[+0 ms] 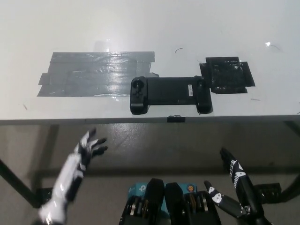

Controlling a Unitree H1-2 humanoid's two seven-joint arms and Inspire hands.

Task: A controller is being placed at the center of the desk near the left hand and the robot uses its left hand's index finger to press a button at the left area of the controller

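Observation:
A black game controller [169,93] lies flat on the white desk [140,28], close to its front edge, near the middle. Its left grip carries a round stick and buttons [137,87]. My white left hand [90,149] hangs below the desk edge at the lower left, fingers spread apart and holding nothing, well short of the controller. My black right hand [234,180] rests low at the lower right, below the desk, fingers extended and apart.
A wide patch of grey tape [93,72] covers the desk left of the controller. A smaller black taped patch [227,75] lies just right of it. A small black clip [176,119] sits on the desk's front edge. Black desk legs [16,185] run below.

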